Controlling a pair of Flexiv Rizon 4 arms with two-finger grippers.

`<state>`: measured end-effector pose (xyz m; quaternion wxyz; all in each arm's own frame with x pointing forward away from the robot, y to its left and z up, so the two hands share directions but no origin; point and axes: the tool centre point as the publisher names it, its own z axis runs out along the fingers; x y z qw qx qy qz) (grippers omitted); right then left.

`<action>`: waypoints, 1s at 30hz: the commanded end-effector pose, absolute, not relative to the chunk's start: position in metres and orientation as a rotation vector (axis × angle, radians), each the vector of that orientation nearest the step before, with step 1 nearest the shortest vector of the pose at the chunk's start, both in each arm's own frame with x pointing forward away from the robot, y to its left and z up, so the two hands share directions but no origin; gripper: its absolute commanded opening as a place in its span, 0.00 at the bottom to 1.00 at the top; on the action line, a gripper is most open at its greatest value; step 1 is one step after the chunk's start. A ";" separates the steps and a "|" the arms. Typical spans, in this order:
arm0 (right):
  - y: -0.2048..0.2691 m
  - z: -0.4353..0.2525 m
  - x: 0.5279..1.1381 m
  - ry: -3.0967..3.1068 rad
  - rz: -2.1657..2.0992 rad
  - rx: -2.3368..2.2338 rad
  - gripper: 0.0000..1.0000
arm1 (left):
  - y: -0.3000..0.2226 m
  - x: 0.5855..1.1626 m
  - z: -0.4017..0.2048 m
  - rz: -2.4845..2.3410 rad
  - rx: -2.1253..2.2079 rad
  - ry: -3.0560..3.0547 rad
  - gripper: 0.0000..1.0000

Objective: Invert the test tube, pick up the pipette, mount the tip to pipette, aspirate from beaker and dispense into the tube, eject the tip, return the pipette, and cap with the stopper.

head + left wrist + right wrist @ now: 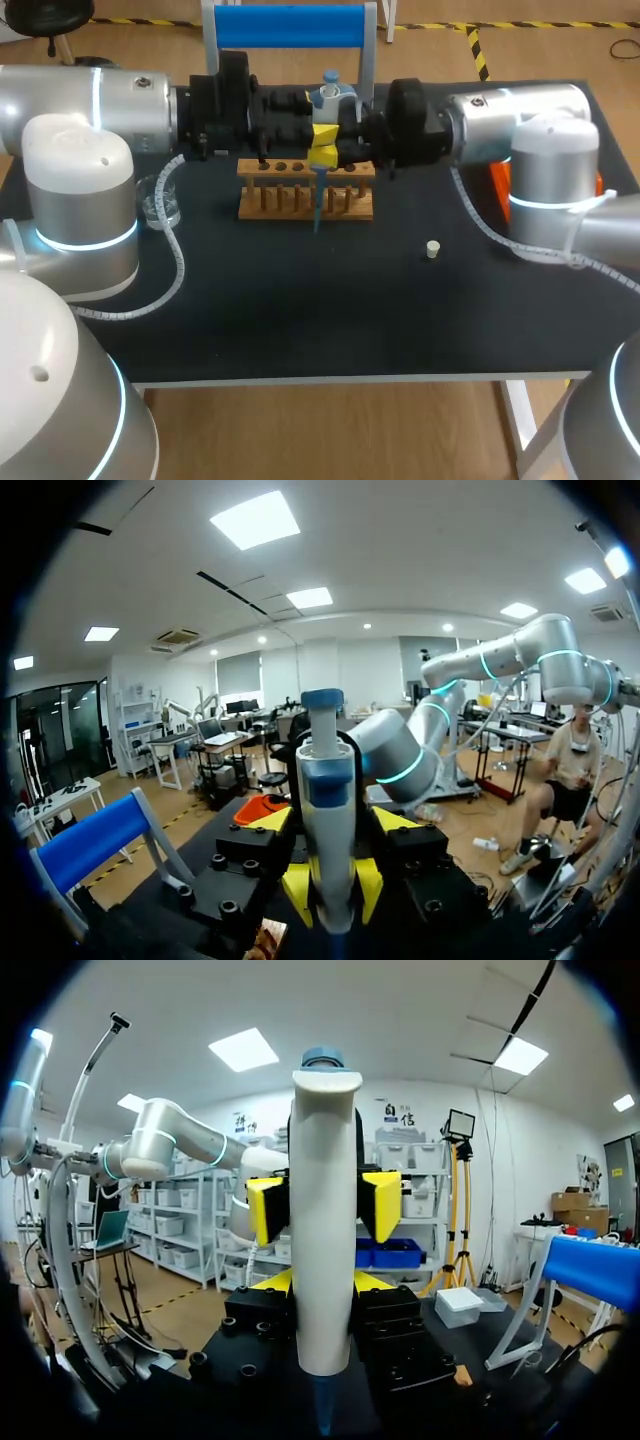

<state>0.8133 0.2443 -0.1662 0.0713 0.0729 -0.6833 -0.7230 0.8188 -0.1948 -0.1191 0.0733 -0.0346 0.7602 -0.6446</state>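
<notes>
A smooth white and blue plastic pipette (329,97) stands upright over a slotted wooden rack (262,205). The right claw (322,1280) pinches its rounded barrel between yellow tips, and the left claw is opening around it.

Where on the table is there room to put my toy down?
The biggest bare patch is the front of the table, between the wooden rack and the near edge, beside the little stopper. A smaller gap lies between the beaker and the rack. The back middle is crowded: the right gripper holds the pipette over the rack, and the left gripper is letting go of it.
</notes>
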 end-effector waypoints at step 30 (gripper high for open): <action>0.089 -0.140 0.841 -2.215 -2.101 0.213 0.00 | -0.195 0.819 -0.119 -1.934 -0.105 2.284 1.00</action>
